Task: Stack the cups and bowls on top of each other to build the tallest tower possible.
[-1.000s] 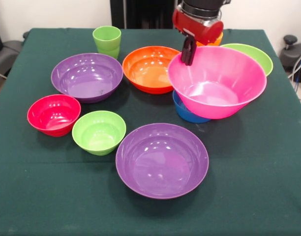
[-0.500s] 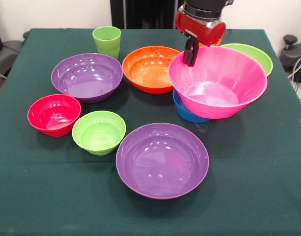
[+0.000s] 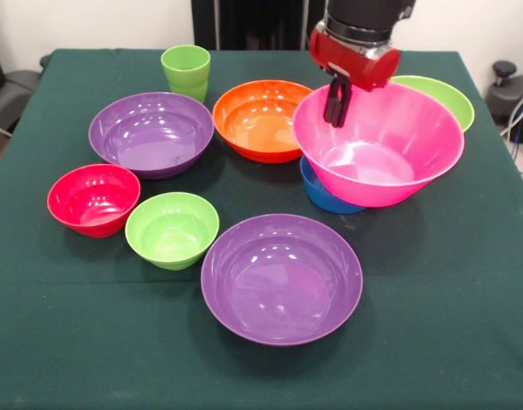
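The huge pink bowl [image 3: 390, 162] sits tilted at the right, resting on the small blue bowl [image 3: 317, 195], which is mostly hidden under it. My gripper [image 3: 337, 115] hangs at the pink bowl's far left rim, reaching down inside it. A large lime green bowl [image 3: 445, 96] shows behind the pink one. The large orange bowl [image 3: 257, 120], a purple bowl [image 3: 150, 132] and the light green cup [image 3: 185, 70] stand along the far side, left of the pink bowl. The red bowl [image 3: 93, 198], small lime bowl [image 3: 172, 229] and second purple bowl [image 3: 281, 278] are nearer. The orange cup is hidden.
The dark green tablecloth [image 3: 449, 299] covers the whole table. All bowls stand singly and upright except the pink one. The robot's black pedestal [image 3: 244, 24] stands behind the far edge.
My gripper has moved a little to the right and lower along the pink bowl's far rim. The pink bowl and the other bowls have not moved.
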